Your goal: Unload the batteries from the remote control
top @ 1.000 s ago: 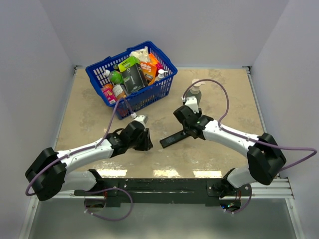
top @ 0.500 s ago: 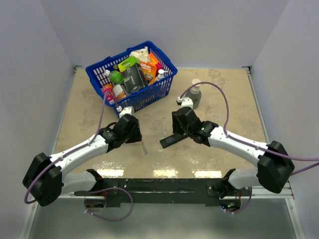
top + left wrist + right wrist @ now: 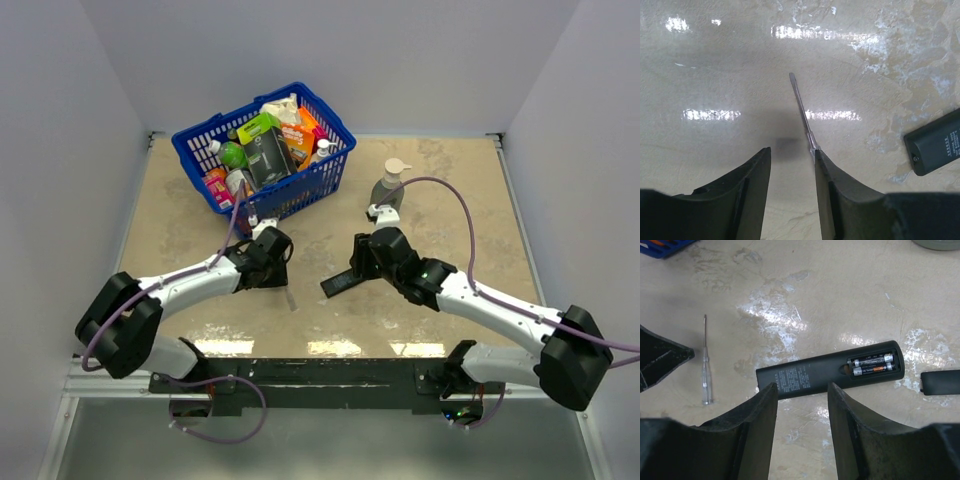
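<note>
At the far left of the table (image 3: 170, 230) stands a blue basket (image 3: 330, 175) packed with groceries, well apart from the work. The left gripper (image 3: 791, 154) hangs low over the marble top with its fingers (image 3: 754, 182) parted by a moderate gap and nothing between them. A thin screwdriver (image 3: 801, 111) lies flat on the table, its clear handle end (seen from the left wrist) running just beside the inner edge of one finger; whether it touches cannot be told.

Right of that, between the two arms, the remote control (image 3: 810, 374) lies flat and slantwise on the table, slot face up. The batteries (image 3: 872, 365) sit side by side in the recess at its far end, both in place. The right gripper (image 3: 802, 389) hovers over the remote's plain end, its fingers (image 3: 756, 430) spread wider than the bar's width and holding nothing; contact cannot be judged. A short black cover piece (image 3: 941, 382) lies just beyond the battery end, apart from the remote. Farther back on the right stands a pump bottle (image 3: 389, 186), upright.
</note>
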Controlling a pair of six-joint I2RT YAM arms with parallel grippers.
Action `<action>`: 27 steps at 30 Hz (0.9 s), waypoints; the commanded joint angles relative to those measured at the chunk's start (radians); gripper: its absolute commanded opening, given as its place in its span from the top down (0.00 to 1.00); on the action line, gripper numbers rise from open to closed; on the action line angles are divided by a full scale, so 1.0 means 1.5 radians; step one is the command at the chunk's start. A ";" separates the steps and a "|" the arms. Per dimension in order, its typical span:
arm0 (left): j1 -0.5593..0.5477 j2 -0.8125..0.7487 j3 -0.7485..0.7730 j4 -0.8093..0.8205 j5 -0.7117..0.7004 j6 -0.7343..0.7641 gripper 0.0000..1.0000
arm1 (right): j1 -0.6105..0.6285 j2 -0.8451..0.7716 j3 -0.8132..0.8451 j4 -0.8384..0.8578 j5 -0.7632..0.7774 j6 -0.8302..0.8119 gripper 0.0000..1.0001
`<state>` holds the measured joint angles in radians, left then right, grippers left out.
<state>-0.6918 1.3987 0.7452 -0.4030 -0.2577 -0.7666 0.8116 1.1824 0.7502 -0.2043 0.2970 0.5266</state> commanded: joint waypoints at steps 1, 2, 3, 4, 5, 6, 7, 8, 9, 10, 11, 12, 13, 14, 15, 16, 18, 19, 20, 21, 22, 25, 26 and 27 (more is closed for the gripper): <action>0.004 0.023 0.029 0.025 -0.006 -0.002 0.55 | 0.000 -0.023 -0.025 0.039 -0.011 -0.002 0.53; 0.004 0.028 0.031 0.032 -0.005 0.000 0.55 | 0.000 -0.029 -0.033 0.041 -0.013 -0.001 0.53; 0.004 0.033 0.032 0.040 -0.004 0.001 0.55 | 0.000 -0.032 -0.037 0.052 -0.018 -0.003 0.53; 0.004 0.045 0.032 0.044 0.003 0.002 0.55 | 0.000 -0.036 -0.041 0.058 -0.034 -0.006 0.53; 0.004 0.052 0.038 0.043 0.004 0.002 0.56 | 0.000 -0.041 -0.050 0.068 -0.044 -0.010 0.53; 0.004 0.059 0.041 0.040 0.004 0.001 0.56 | 0.001 -0.045 -0.055 0.087 -0.059 -0.013 0.53; 0.004 0.071 0.043 0.034 0.003 -0.001 0.57 | 0.004 -0.049 -0.061 0.098 -0.072 -0.018 0.53; 0.003 0.075 0.043 0.032 0.003 -0.006 0.57 | 0.005 -0.052 -0.073 0.110 -0.095 -0.019 0.53; 0.004 0.078 0.041 0.031 0.003 -0.008 0.58 | 0.008 -0.062 -0.078 0.132 -0.104 -0.020 0.53; 0.004 0.082 0.039 0.032 0.003 -0.013 0.59 | 0.013 -0.066 -0.084 0.133 -0.110 -0.017 0.52; 0.003 0.083 0.034 0.032 0.003 -0.018 0.59 | 0.017 -0.071 -0.096 0.157 -0.122 -0.013 0.52; 0.002 0.085 0.031 0.033 0.003 -0.020 0.59 | 0.020 -0.078 -0.100 0.176 -0.124 -0.012 0.53; 0.004 0.090 0.029 0.036 0.006 -0.021 0.60 | 0.025 -0.083 -0.107 0.184 -0.127 -0.010 0.53; 0.004 0.092 0.026 0.037 0.008 -0.023 0.60 | 0.028 -0.084 -0.109 0.189 -0.129 -0.009 0.53; 0.004 0.095 0.027 0.038 0.010 -0.025 0.61 | 0.030 -0.086 -0.111 0.201 -0.129 -0.008 0.53; 0.003 0.101 0.024 0.038 0.011 -0.028 0.62 | 0.032 -0.085 -0.117 0.206 -0.129 -0.012 0.53; 0.003 0.101 0.021 0.038 0.015 -0.031 0.64 | 0.034 -0.083 -0.122 0.222 -0.134 -0.013 0.53; 0.003 0.100 0.018 0.037 0.017 -0.035 0.66 | 0.037 -0.082 -0.128 0.228 -0.137 -0.017 0.53; 0.003 0.097 0.015 0.036 0.020 -0.037 0.68 | 0.038 -0.082 -0.131 0.237 -0.142 -0.018 0.53; 0.004 0.094 0.011 0.037 0.029 -0.040 0.69 | 0.042 -0.081 -0.137 0.263 -0.155 -0.021 0.53; 0.004 0.086 0.002 0.041 0.036 -0.045 0.72 | 0.049 -0.082 -0.148 0.278 -0.158 -0.025 0.53; 0.003 0.068 -0.009 0.042 0.052 -0.059 0.90 | 0.074 -0.079 -0.175 0.356 -0.152 -0.042 0.51; 0.004 0.063 -0.010 0.039 0.055 -0.063 0.93 | 0.085 -0.077 -0.182 0.378 -0.144 -0.048 0.48; 0.004 0.052 -0.010 0.036 0.059 -0.067 0.96 | 0.095 -0.073 -0.187 0.414 -0.134 -0.059 0.47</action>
<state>-0.6872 1.5139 0.7605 -0.3367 -0.2161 -0.8219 0.9020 1.0725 0.5053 0.1932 0.0856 0.4988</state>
